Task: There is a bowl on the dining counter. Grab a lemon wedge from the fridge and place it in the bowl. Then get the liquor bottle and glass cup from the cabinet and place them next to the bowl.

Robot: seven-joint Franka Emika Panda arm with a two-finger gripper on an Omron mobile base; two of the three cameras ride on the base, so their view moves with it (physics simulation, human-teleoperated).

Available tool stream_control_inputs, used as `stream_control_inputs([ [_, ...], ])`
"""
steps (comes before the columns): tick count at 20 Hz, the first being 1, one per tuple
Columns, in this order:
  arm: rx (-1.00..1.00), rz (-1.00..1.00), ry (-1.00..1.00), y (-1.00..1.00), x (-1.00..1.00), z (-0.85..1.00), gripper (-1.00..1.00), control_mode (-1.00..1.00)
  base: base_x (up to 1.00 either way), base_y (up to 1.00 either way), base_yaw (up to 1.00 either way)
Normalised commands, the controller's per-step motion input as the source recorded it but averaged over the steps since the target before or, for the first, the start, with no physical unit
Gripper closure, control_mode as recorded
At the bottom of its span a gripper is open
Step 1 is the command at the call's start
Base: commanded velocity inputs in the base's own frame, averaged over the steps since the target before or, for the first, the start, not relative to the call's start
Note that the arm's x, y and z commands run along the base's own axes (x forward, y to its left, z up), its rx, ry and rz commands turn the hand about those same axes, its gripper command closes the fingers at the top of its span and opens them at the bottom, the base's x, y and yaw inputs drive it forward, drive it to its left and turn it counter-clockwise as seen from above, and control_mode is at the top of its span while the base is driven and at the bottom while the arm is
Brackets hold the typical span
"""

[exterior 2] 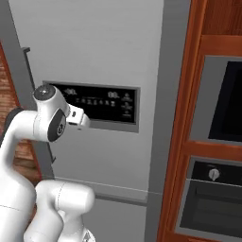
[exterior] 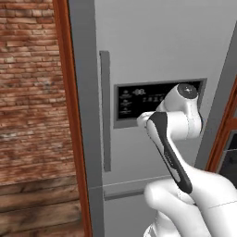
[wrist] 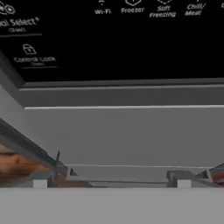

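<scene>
The fridge stands closed in front of the robot, its black display panel set in the grey steel door and a long vertical handle along the panel's left edge. The arm's hand reaches toward the panel's lower left corner. In the hand view the gripper faces the door just below the panel; its jaws stand fully apart and hold nothing. The step in hand appears to be opening the fridge, the first move toward the lemon wedge; next the open fingers would need to shift sideways to straddle the handle and close on it. The left base view adds a brick wall beside the fridge; the right base view shows a built-in oven in red-brown cabinetry.
</scene>
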Motion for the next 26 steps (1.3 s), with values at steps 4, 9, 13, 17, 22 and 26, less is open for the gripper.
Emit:
stream_control_inputs([
  [4,0.00,0.00,0.00,0.00,0.00,0.00,-1.00,1.00,-0.16,0.72,0.00],
  [9,0.00,0.00,0.00,0.00,0.00,0.00,-1.00,1.00,-0.24,0.76,-0.01],
  [13,0.00,0.00,0.00,0.00,0.00,0.00,-1.00,1.00,-0.42,0.43,-0.04],
  [17,0.00,0.00,0.00,0.00,0.00,0.00,-1.00,1.00,-0.43,0.08,-0.10],
  [22,0.00,0.00,0.00,0.00,0.00,0.00,-1.00,1.00,-0.26,0.01,-0.07],
  [26,0.00,0.00,0.00,0.00,0.00,0.00,-1.00,1.00,-0.09,-0.01,-0.03],
])
